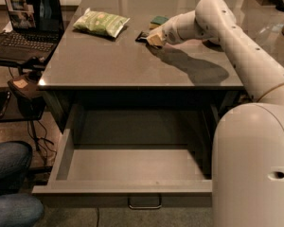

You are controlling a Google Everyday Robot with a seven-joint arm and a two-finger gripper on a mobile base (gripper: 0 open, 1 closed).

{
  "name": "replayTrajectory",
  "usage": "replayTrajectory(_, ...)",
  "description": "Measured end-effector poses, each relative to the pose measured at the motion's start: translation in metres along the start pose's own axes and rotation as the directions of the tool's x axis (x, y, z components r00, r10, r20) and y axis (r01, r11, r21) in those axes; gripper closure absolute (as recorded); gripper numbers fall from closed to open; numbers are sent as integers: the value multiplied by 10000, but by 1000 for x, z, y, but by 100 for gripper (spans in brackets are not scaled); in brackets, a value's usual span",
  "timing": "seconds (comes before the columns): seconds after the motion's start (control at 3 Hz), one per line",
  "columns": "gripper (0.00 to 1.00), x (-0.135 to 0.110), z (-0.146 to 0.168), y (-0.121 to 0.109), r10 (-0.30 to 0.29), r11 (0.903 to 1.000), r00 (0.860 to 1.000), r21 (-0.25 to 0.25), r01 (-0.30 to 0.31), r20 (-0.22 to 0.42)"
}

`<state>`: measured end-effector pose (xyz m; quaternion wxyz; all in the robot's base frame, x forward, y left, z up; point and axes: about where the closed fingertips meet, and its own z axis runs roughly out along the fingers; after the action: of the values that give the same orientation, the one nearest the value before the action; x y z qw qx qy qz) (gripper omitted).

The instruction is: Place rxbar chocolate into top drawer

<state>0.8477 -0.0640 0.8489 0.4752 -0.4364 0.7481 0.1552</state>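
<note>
Tool: Your tool (pixel 155 39) sat low on the table (pixel 132 65), upper middle of the frame. It was closed.
Rxbar chocolate: The rxbar chocolate (pixel 142 36) lay on the table just left of the tool, touching it or nearly so. Only a dark end showed.
Bar's heading: The visible end pointed to the frame's left. You would judge its long axis as roughly left to right, flat on the table.
Neighbours: The sponge (pixel 159 20) lay just above the bar and the chip bag (pixel 101 22) further left.
Top drawer: The top drawer (pixel 132 171) stood pulled out at the bottom of the frame, handle (pixel 145 204) nearest, with nothing visible inside.
Done: The drawer was open and the tool was at the bar.
Left: You had a sure grip, the lift, the carry down-frame and the release to do.
</note>
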Motion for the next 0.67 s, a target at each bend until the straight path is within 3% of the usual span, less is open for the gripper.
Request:
replayTrajectory(0.33,100,-4,-10,7,-205,9995,9996,264,200,206)
replayTrajectory(0.67,100,-40,-80,14,-1121,9836,9882,1531,955,1040)
